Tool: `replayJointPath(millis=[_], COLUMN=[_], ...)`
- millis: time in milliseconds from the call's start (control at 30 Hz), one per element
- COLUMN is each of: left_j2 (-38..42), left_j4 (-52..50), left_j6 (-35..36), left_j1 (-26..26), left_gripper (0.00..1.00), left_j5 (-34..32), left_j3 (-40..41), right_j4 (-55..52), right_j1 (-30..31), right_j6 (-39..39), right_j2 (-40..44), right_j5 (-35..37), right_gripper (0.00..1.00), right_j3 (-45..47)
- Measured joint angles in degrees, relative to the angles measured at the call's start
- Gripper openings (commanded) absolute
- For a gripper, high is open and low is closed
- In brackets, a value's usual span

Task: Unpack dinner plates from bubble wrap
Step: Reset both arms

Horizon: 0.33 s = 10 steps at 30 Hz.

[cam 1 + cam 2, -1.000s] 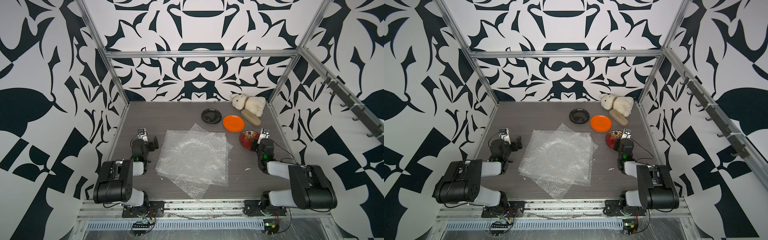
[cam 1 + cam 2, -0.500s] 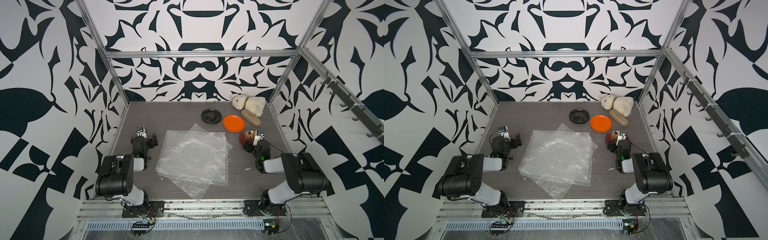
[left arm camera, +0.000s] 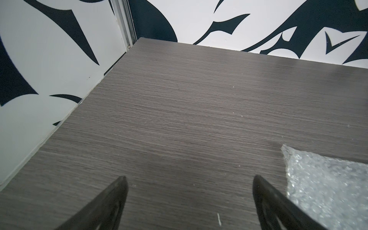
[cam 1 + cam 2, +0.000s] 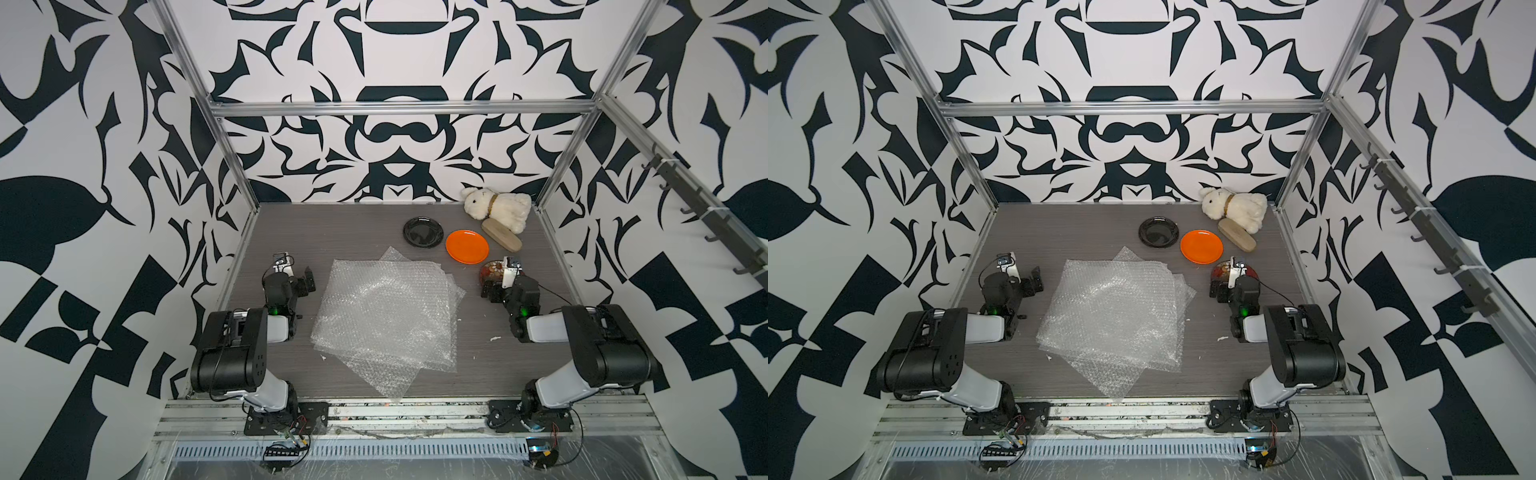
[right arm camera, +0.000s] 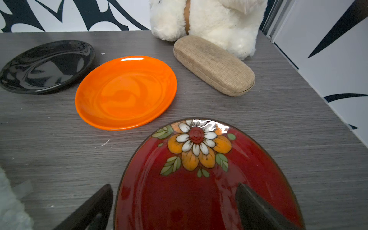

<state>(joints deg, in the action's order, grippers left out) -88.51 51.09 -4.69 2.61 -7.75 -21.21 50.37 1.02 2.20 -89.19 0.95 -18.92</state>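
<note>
Plates lie unwrapped in a row toward the worktop's point(image 4: 311, 232) far right corner: black plate point(image 5: 45, 65), orange plate point(image 5: 125, 91), then red floral plate point(image 5: 199, 179) nearest the right edge. Sheets of bubble wrap point(image 4: 386, 316) lie flat, stacked askew, mid-worktop. The right gripper point(image 5: 174, 186) hangs over the red plate's rim, jaws wide, gripping nothing. The left gripper point(image 3: 190, 176), equally wide and empty, is near the left edge. A plush rabbit point(image 4: 498, 208) and tan case point(image 4: 500, 235) fill the corner.
</note>
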Motion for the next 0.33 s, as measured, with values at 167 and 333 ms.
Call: replayJointPath(millis=[167,333], left_j2=[0.00,0.00], left_j4=[0.02,0.00], left_j6=[-0.15,-0.31], left_j1=[0.02,0.07], left_gripper=[0.99,0.99], left_j5=[0.00,-0.02], left_j3=[0.00,0.00], right_j4=[0.00,0.00], right_j1=[0.00,0.00], right_j6=[-0.26,-0.48], right_j2=[0.00,0.00], right_j5=[-0.52,-0.72], right_gripper=[1.00,1.00], right_j3=[0.00,0.00])
